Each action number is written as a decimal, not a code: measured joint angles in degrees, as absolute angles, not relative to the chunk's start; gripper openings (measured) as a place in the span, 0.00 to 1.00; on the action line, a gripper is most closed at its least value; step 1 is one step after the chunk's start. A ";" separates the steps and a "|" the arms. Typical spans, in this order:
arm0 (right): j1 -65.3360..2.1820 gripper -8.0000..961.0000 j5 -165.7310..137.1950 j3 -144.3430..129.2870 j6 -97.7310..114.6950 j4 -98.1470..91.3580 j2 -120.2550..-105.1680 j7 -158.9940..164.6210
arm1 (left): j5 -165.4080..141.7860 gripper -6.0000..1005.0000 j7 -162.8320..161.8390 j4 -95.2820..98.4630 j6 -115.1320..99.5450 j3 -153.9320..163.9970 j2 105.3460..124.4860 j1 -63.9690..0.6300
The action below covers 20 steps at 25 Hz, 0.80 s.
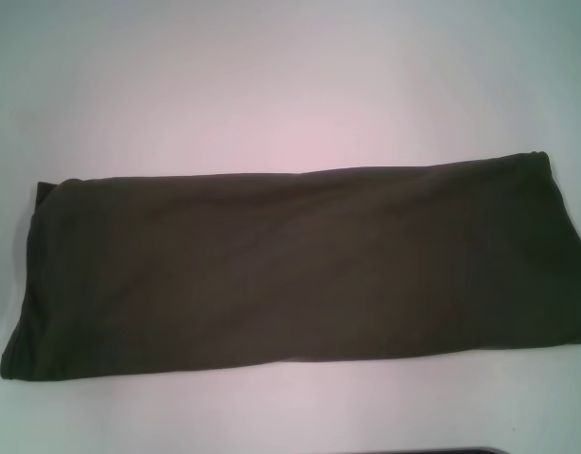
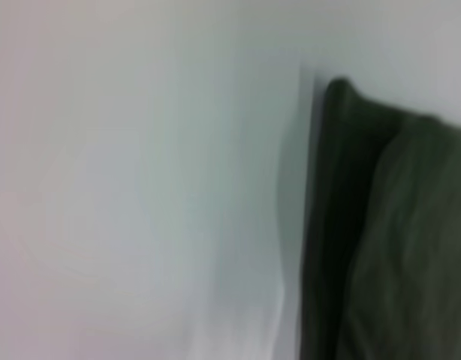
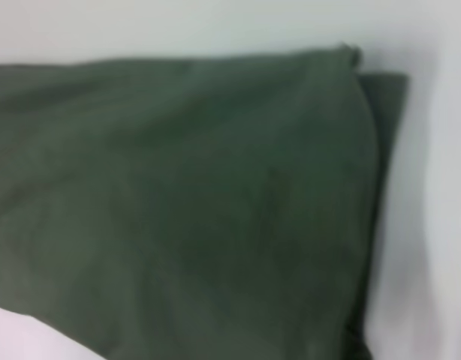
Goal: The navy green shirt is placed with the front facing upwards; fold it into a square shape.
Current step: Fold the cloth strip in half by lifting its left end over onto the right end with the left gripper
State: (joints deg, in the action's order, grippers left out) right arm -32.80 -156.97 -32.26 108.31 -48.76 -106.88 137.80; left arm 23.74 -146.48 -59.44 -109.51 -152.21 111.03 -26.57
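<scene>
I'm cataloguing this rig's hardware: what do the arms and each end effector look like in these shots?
Neither arm nor end effector shows in any view, so colours, cables and markings cannot be described. The head view holds only the navy green shirt folded into a long band on the white table; each wrist view shows just one end of the shirt on that table.

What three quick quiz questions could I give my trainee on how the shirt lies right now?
1. True or false: the navy green shirt is already folded into a square.
2. Multiple choice: in the head view, the shirt's long side runs (A) from the robot's left to its right, (B) from near to far, (C) it is bunched in a heap.
3. Fill in: the shirt lies on a plain white ____.

Key:
1. False: it is a long folded band, much wider than deep.
2. A.
3. Table. No gripper shows in any view, and no lettering or neck label is visible.
</scene>
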 joint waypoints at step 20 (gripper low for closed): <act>-32.81 0.42 -148.19 -33.67 110.38 -44.27 -107.48 134.61 | 43.24 0.39 -146.07 -58.36 -110.20 -157.76 111.07 -27.76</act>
State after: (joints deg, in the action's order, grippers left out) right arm -32.81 -148.19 -33.67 110.38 -44.27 -107.48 134.61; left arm 43.24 -146.07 -58.36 -110.20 -157.76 111.07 -27.76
